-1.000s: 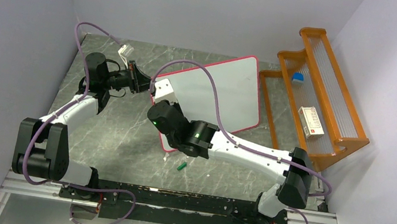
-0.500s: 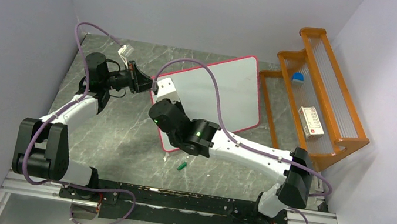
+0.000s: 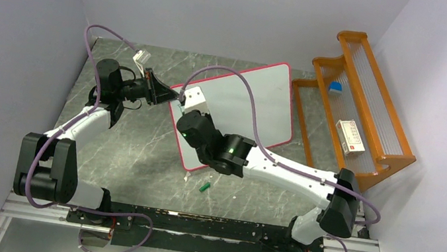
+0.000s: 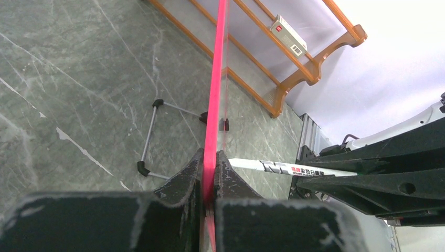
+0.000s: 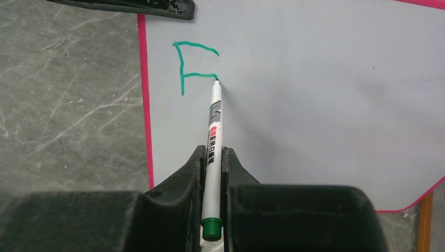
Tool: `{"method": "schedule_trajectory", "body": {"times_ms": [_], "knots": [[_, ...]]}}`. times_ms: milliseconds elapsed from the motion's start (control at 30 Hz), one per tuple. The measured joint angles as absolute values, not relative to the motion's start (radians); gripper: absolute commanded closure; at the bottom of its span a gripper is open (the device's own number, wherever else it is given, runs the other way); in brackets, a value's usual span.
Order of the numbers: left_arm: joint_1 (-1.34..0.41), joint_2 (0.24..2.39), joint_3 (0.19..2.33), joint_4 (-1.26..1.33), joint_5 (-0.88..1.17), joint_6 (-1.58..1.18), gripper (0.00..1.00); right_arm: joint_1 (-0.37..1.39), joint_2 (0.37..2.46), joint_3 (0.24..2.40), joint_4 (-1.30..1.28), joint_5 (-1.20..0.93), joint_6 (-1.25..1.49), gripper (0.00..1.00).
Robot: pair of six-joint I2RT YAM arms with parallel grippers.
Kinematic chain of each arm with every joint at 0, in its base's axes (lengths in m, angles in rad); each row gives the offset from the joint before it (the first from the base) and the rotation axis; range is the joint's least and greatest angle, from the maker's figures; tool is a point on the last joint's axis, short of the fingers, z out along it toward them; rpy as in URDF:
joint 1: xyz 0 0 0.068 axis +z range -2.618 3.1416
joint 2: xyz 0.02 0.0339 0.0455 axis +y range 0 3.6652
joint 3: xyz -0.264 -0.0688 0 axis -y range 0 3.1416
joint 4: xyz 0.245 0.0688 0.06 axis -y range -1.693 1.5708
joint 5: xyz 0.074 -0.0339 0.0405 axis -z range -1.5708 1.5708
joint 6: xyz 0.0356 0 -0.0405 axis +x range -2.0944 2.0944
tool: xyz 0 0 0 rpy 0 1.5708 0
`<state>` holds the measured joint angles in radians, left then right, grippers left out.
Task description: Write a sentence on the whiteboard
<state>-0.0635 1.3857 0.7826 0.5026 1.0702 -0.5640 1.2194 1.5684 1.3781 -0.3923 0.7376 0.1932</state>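
Observation:
The whiteboard point(image 3: 258, 98) stands tilted at the middle back, pink-framed. My left gripper point(image 3: 170, 97) is shut on its left frame edge point(image 4: 216, 79), with both fingers point(image 4: 210, 157) pinching the pink rim. My right gripper point(image 5: 212, 152) is shut on a white marker point(image 5: 214, 121) with a green end. It hovers over the board's upper left corner point(image 3: 183, 110). The marker tip rests at the right end of the middle bar of a green "F" point(image 5: 191, 65), the only part of the sentence that shows. From the left wrist, the marker point(image 4: 283, 168) lies against the board's face.
A green marker cap point(image 3: 204, 186) lies on the marble table in front of the board. The orange wooden rack point(image 3: 356, 112) stands to the right, holding a white box point(image 3: 350, 137) and a small blue item point(image 3: 335, 87). The board's wire legs point(image 4: 152, 131) reach out behind it.
My right arm has shifted slightly right and toward the back over the board's corner. The left arm and the board have not moved.

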Motion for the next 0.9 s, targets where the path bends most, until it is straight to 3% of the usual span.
{"method": "schedule_trajectory", "body": {"times_ms": [900], "knots": [[-0.065, 1.386, 0.789, 0.489, 1.071, -0.556, 0.95, 1.19, 1.472, 1.265, -0.302, 0.713, 0.175, 1.0]]}}
